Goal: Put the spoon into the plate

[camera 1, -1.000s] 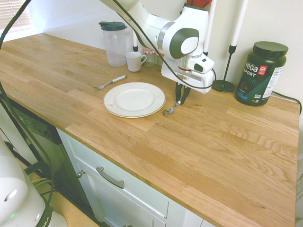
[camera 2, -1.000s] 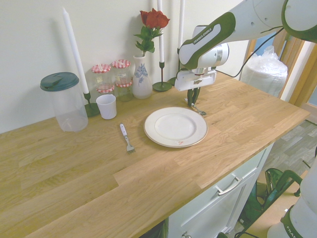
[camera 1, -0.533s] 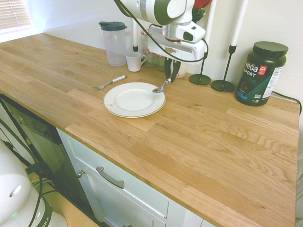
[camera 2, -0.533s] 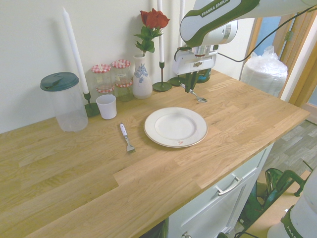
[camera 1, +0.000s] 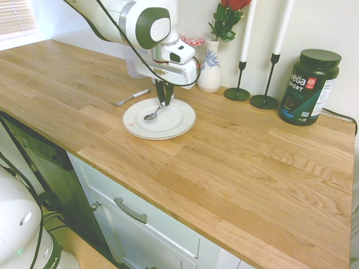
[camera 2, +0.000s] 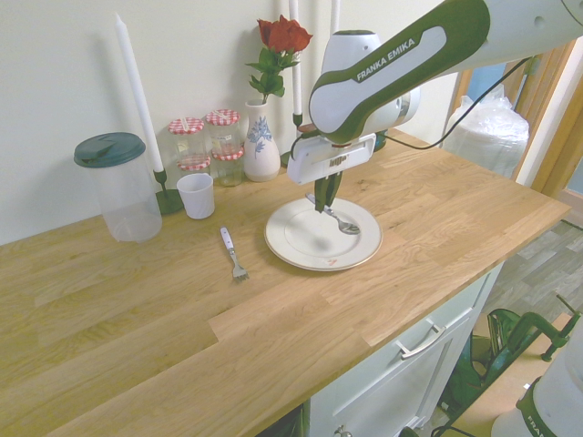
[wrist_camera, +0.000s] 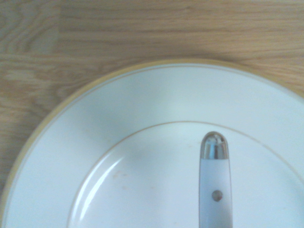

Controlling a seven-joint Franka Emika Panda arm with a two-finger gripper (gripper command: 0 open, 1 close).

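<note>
Wood-grained brown countertop (camera 1: 224, 185), the surface in this kitchen setting, runs along a pale wall (camera 2: 73, 55) above white cabinet fronts (camera 1: 134, 210). The small teaspoon (camera 1: 150, 116), with a shiny metal oval bowl and white handle, lies within the outline of the round white ceramic plate (camera 1: 134, 124) in both exterior views; contact between them cannot be determined. The black two-finger hand (camera 1: 164, 102) is clamped on the spoon's handle, its bowl pointing towards 7 o'clock in the first exterior view. The rounded metal-capped handle end shows in the wrist view.

Clock positions around the plate, second exterior view: at 9, the white-handled metal fork (camera 2: 233, 253), flat on the surface; between 9 and 10, the white mug (camera 2: 196, 197) and, farther out, the clear pitcher with dark green lid (camera 2: 127, 196); near 10, glass jars with red-checked lids (camera 2: 189, 141); at 11, the white blue-patterned vase (camera 2: 261, 150) bearing red flowers (camera 2: 284, 36). First exterior view: between 2 and 3, two dark candle holders (camera 1: 263, 101) with white candles (camera 1: 284, 28), then the dark green tub (camera 1: 308, 87).
</note>
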